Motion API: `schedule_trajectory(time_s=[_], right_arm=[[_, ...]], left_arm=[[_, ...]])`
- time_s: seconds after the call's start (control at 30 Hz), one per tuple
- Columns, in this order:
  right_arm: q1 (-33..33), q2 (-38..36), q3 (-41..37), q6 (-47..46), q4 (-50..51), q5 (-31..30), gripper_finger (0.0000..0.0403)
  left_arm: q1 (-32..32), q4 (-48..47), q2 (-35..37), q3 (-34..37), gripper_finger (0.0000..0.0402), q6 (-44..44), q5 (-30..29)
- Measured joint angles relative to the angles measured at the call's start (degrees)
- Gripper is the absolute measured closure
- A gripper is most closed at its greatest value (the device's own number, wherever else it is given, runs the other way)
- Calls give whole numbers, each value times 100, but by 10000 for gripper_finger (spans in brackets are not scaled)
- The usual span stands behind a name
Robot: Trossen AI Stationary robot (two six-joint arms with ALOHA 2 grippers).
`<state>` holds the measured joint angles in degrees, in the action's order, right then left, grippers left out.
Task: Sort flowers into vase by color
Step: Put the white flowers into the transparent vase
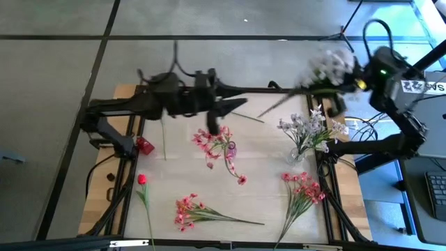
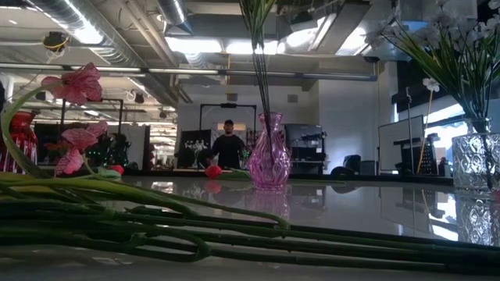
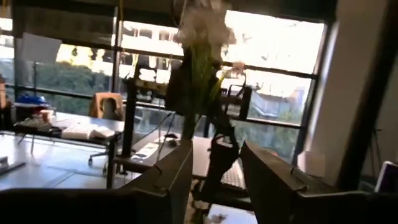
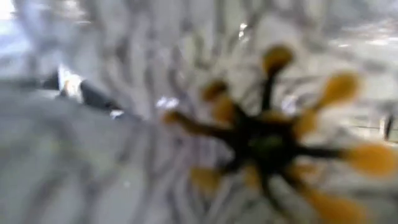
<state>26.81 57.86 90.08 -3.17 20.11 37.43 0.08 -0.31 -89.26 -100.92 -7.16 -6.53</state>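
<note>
White spray (image 1: 327, 68) in right tool (image 1: 348, 75), stem pointing left.

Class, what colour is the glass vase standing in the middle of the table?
Pink-purple; the vase shows best in the low view.

Overhead, table-level, two wrist cameras

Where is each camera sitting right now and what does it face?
High: overhead, straight down; both arms, left gripper open beside the pink vase.
Low: tabletop height, facing the room; pink vase, no arm visible.
Left wrist: past its own fingers toward windows, white spray.
Right wrist: blurred white blossom up close.
Shared: high and low both show the clear vase.
</note>
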Motion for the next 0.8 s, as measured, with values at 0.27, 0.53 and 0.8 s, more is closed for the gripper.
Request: schedule_trajectory(time_s=[0.27,0.53,0.8], right_arm=[[-555,-732,634,403,1468,-129,388],[-1008,-1303,894,-202,2253,1590,393],[-993,-1512,835,2143,5576,1036,395]], left_arm=[[-464,-200,874,-5,263,-6,-81],[-536,-308,993,3,263,162,-456],[-536,-400,735,4,263,-3,-1346]])
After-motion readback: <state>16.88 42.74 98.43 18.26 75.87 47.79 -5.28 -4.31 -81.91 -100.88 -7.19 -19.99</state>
